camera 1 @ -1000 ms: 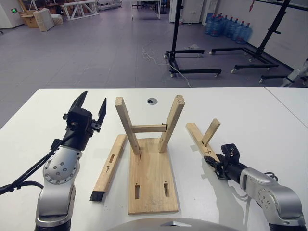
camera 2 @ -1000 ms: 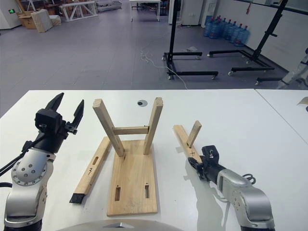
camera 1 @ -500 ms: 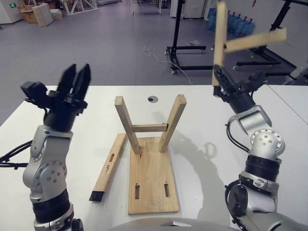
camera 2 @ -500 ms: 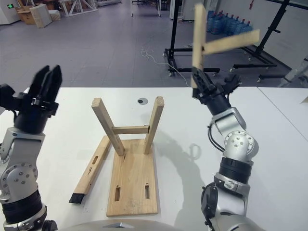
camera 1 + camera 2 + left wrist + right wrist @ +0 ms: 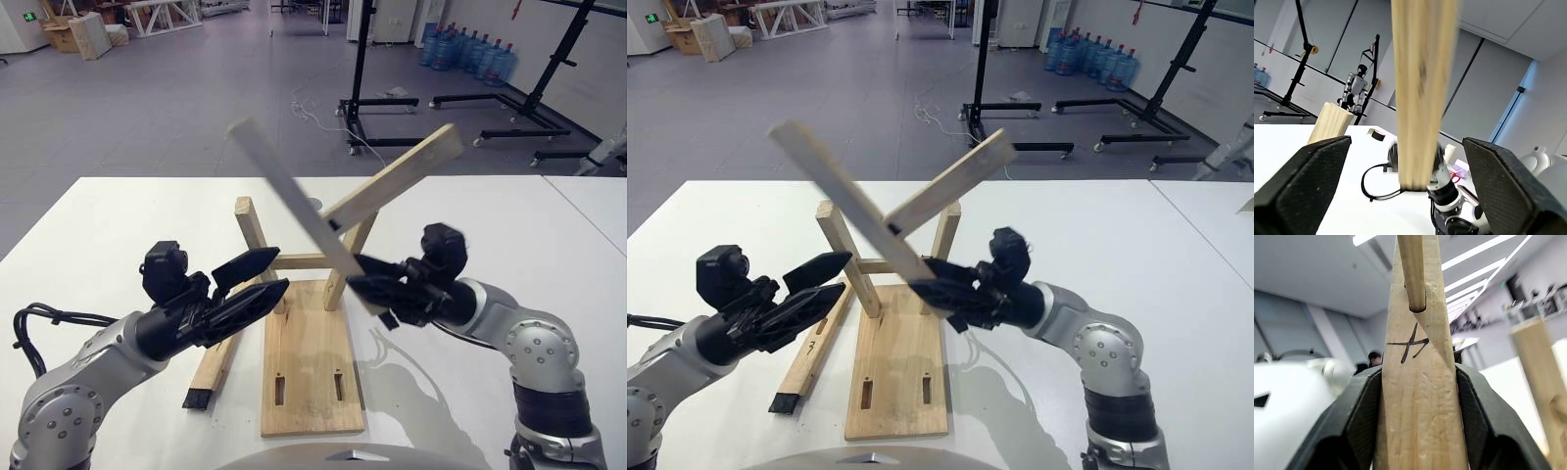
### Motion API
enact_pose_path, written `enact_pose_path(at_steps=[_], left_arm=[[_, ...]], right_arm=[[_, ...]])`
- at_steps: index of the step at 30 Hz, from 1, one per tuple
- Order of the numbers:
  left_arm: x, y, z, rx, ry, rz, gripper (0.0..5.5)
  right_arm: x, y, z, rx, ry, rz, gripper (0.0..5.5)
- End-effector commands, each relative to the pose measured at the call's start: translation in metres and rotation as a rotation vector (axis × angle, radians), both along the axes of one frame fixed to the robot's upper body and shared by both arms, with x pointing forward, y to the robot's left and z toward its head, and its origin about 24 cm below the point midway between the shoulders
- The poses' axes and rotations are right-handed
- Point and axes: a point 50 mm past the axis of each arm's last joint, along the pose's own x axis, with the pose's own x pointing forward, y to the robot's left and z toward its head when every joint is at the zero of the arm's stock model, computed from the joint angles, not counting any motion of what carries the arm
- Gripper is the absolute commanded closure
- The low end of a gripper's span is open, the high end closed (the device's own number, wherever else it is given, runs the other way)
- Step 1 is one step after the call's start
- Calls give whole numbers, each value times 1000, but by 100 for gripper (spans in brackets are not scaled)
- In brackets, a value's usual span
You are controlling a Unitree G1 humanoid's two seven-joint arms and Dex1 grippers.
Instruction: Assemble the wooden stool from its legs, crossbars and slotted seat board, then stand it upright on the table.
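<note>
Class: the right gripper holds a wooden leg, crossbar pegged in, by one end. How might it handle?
Probably stiff: the leg and crossbar look like solid wood. Gripped at one end by the right gripper, it may twist in the grip. The single pegged joint might loosen.

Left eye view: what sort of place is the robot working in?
Probably a large lab or workshop hall: black wheeled rig frames and stacked blue water jugs stand on an open grey floor beyond the white table.
</note>
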Motion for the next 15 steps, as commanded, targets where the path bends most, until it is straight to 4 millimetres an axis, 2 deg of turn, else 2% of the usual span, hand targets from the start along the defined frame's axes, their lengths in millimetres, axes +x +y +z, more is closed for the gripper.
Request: enact_pose_path(at_steps=[1,8,12,15], left_arm=[[6,-3,4,-21,11,5,134],[6,-3,4,-62,22,20,134],[5,-2,3,-79,28,21,195],[8,0,-5,-22,60,54,235]], right_arm=[[3,5,-10,-65,-18,44,345],[7,7,-19,-118,-28,81,345],[6,2,-18,-127,-29,71,345],[8,0,-18,-134,-54,40,345]])
